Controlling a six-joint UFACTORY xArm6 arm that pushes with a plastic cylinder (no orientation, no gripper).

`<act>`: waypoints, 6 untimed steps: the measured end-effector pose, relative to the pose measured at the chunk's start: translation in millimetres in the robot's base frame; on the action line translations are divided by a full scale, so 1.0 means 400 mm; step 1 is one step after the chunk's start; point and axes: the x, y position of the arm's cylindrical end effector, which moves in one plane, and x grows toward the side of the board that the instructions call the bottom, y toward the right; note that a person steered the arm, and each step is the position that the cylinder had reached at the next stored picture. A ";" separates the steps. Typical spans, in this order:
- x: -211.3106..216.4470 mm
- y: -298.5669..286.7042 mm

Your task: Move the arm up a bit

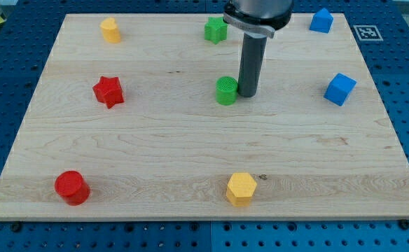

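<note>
Wooden surface [190, 161] carries scattered blocks. Our tool is a bare rod that holds nothing; my tip [248, 93] rests near the surface's middle, touching the green cylinder [226, 91], so moving toward the top edge should leave it behind.

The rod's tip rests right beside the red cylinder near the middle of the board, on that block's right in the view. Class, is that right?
Not quite: the colour is wrong. In the camera view, my tip rests right beside the green cylinder near the middle of the board, on that block's right. The red cylinder sits far off at the view's bottom left.
</note>
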 end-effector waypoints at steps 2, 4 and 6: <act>-0.045 0.059; -0.075 0.090; -0.105 0.090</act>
